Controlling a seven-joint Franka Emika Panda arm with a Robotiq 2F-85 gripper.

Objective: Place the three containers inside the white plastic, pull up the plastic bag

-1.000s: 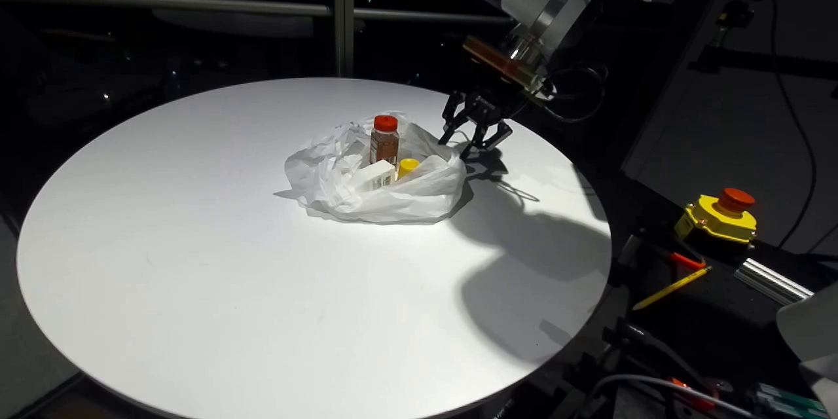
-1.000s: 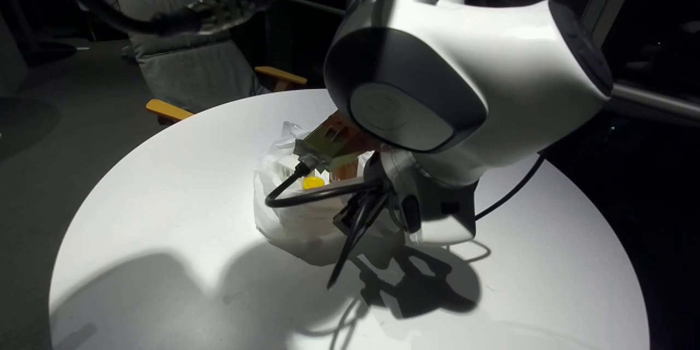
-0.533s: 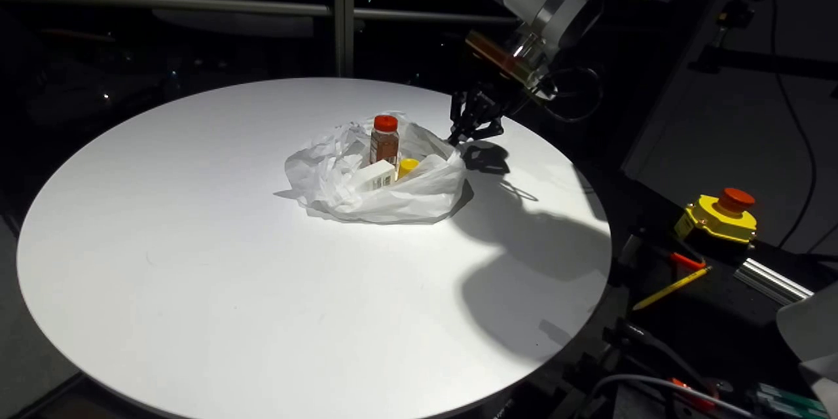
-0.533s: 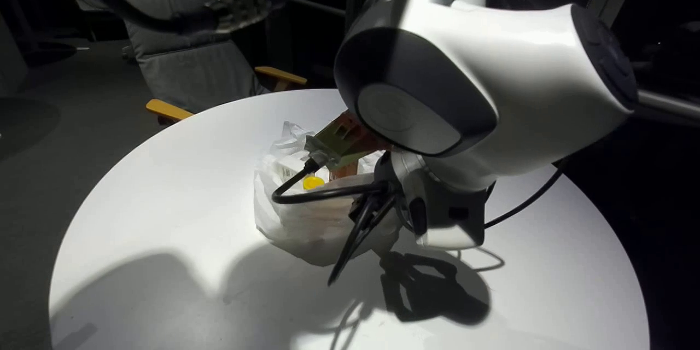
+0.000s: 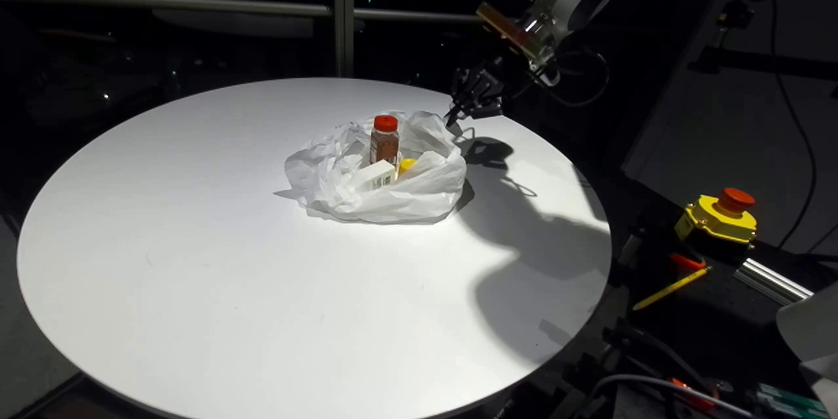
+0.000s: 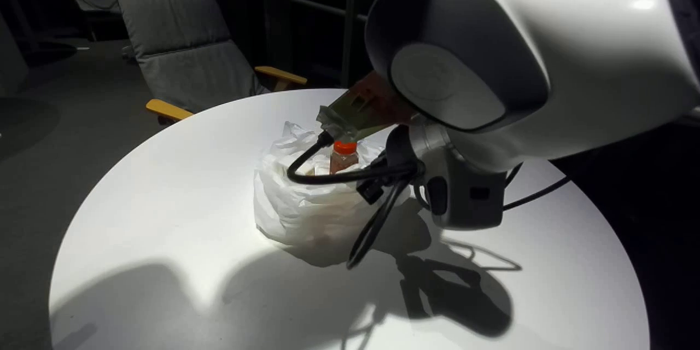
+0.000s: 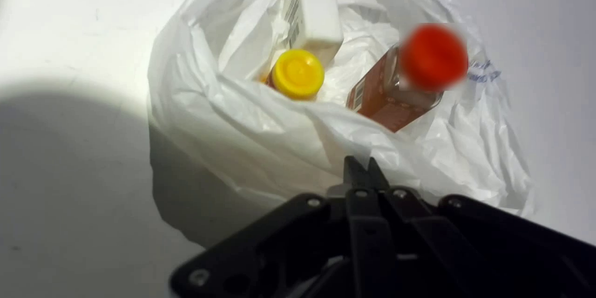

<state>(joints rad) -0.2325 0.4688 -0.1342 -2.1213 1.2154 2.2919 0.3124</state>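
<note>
While three containers sit inside the plastic bag, the pincer pinches its edge.

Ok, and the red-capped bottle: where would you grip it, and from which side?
Probably the red cap, from above: the bottle stands upright, its cap free of plastic and higher than the white box, while the bag surrounds its lower part.

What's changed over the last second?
The hand closed on the bag and rose, pulling the gripped edge up. The red-capped bottle, white box and yellow-capped container stayed inside; the bag still rests on the table.
</note>
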